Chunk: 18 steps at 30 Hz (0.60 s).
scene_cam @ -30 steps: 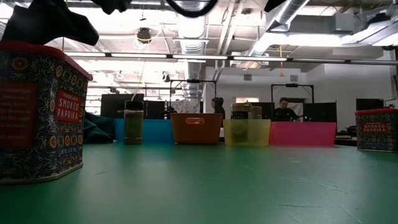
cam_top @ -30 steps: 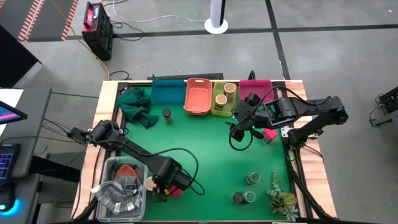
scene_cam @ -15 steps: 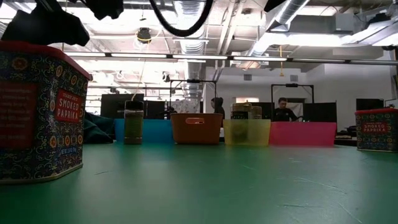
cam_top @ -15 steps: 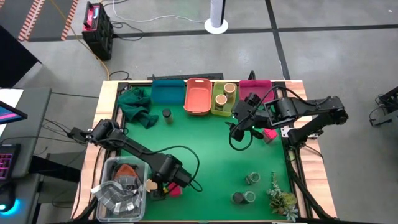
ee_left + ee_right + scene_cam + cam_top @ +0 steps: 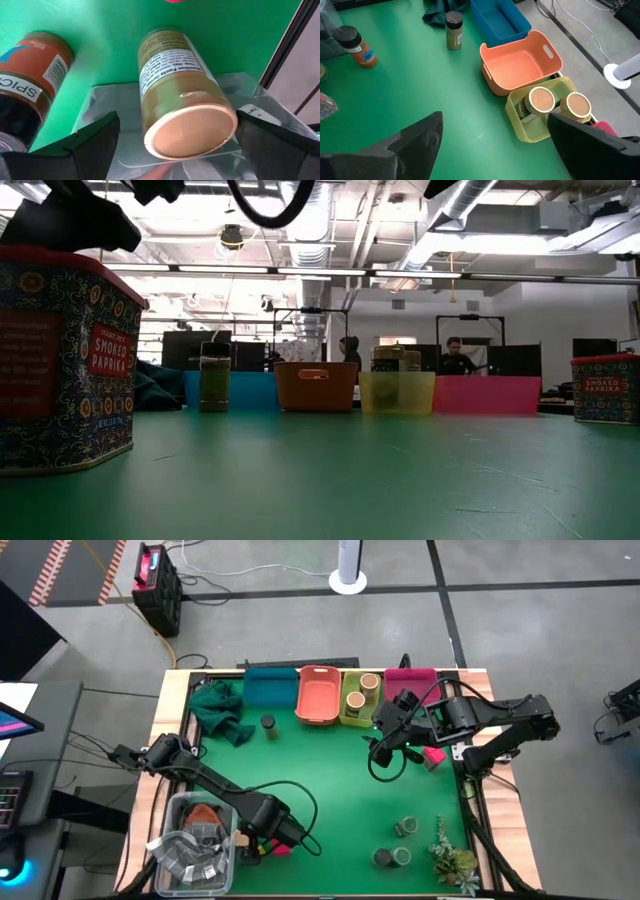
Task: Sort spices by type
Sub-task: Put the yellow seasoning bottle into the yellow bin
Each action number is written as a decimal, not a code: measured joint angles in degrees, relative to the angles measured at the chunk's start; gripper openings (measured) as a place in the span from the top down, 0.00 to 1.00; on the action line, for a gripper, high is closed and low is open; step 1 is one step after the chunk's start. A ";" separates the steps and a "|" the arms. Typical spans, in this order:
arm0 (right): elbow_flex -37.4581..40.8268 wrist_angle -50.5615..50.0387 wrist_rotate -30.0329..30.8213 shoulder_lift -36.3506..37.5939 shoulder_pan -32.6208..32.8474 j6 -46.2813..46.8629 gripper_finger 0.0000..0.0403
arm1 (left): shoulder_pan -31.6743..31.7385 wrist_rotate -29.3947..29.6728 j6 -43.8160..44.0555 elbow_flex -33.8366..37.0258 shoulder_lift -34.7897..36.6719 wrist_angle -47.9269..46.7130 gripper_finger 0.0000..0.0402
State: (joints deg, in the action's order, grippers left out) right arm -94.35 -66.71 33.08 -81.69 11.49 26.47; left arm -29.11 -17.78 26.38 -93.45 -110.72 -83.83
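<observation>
- Left end effector (image 5: 175,145) open, straddling tan-topped jar (image 5: 182,95) standing beside clear tub (image 5: 265,107), table's near-left corner.
- Risk: round jar may tip/slip as fingers close.
- Right end effector (image 5: 385,735) open, waiting nr yellow bin (image 5: 352,712).

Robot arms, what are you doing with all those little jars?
They are sorting spices into coloured bins. The left gripper hangs open over a tan-topped jar standing beside the clear tub, with a brown jar next to it. The right gripper waits open near the bins. Two tan-topped jars already stand in the yellow bin; the orange bin holds nothing.
</observation>
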 joint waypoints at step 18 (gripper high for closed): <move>0.00 0.00 0.01 0.00 0.00 0.03 0.04 | -0.08 5.11 -4.94 1.38 0.00 0.06 0.07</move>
State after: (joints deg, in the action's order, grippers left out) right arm -94.35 -66.70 33.09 -81.69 11.49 26.50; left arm -29.19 -12.67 21.44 -92.07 -110.72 -83.77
